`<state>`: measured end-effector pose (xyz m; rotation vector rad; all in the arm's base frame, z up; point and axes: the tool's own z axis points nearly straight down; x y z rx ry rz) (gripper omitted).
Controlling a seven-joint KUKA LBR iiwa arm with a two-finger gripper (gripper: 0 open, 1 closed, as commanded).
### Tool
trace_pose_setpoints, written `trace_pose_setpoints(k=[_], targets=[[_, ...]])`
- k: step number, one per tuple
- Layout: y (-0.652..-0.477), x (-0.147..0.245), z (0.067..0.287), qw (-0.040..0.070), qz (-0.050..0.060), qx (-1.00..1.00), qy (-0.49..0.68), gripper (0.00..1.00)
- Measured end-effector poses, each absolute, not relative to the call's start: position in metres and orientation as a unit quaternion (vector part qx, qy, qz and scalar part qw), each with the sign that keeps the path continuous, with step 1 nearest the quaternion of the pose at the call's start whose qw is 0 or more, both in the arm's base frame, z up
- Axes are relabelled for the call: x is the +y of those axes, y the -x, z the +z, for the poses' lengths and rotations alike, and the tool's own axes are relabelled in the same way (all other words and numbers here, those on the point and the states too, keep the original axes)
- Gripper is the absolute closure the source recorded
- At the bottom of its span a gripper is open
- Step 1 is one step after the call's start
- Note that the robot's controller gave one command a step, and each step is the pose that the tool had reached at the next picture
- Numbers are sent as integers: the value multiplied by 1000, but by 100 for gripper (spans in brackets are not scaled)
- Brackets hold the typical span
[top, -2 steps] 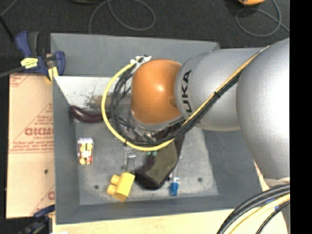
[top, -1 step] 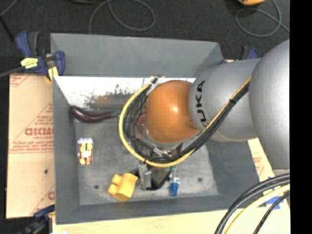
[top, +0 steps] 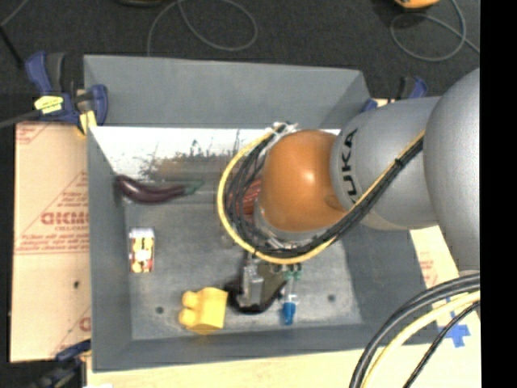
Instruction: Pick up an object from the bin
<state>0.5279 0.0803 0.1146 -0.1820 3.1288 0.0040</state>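
My gripper [top: 257, 291] reaches down near the bin's front wall, right of centre, under the orange wrist cover. A black thing [top: 242, 301] lies at its tip; whether the fingers are round it is hidden. A yellow block [top: 203, 309] sits just to the left of it, touching or nearly touching the black thing. A small blue and white piece [top: 288, 308] stands just right of the gripper, with a bit of green above it.
A dark purple aubergine with a green stem [top: 152, 190] lies along the back wall at the left. A small white, yellow and red box [top: 142, 250] lies near the left wall. The arm covers much of the bin's right half.
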Motion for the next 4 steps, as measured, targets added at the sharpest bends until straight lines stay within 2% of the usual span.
trace_pose_setpoints(k=[1,2,3,4], targets=[[-519,89,104,3,0,1000,-12,0],[-515,86,92,3,1,997,76,0],[-524,35,70,2,0,1000,-24,100],[-524,35,70,2,0,1000,-25,100]])
